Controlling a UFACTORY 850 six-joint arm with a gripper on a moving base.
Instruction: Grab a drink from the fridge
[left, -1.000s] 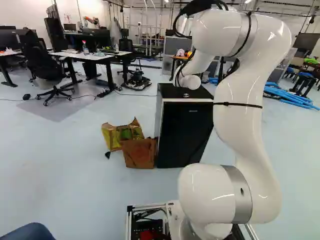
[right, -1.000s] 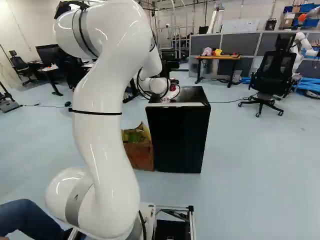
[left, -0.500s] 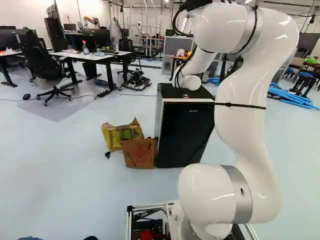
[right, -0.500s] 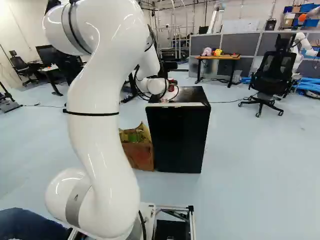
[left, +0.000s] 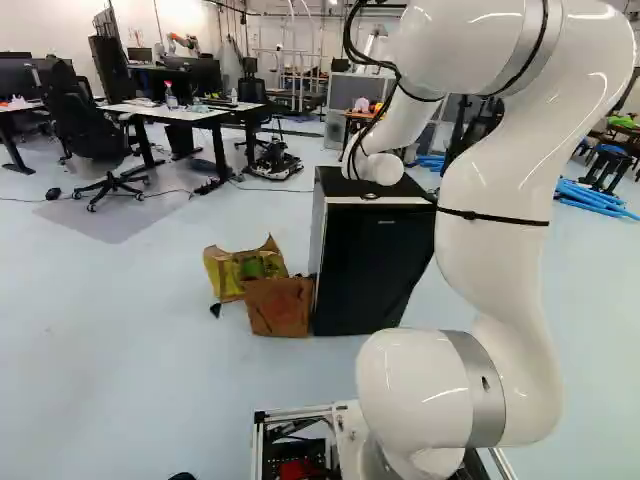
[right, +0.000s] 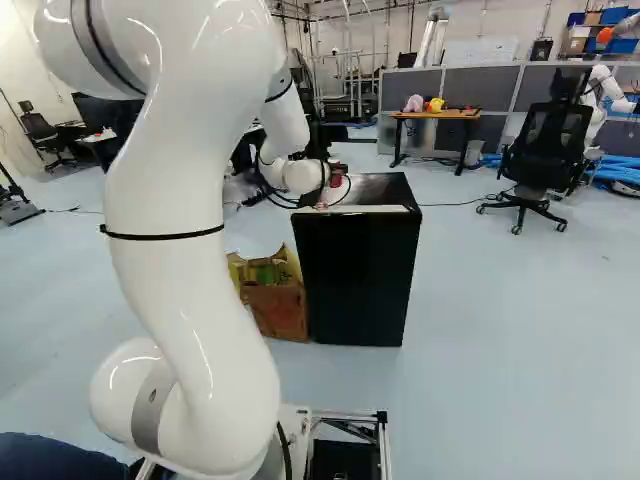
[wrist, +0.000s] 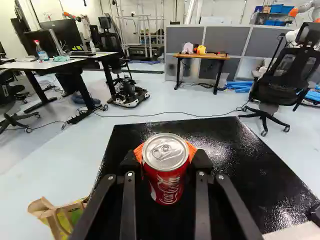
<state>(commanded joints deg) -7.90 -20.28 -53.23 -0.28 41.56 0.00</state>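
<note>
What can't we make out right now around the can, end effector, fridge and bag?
- Can underside, so whether it touches the fridge: wrist view looks from above, its body hides it.
- Pads' gripping faces: wrist view, behind the can.
- End effector: left base view, behind the arm.
- Fridge inside: base views, closed door.
- Bag bottom: wrist view, cut off by edge.

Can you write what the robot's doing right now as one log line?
gripper: shut on red soda can | can: over top of mini fridge | door: closed
</note>
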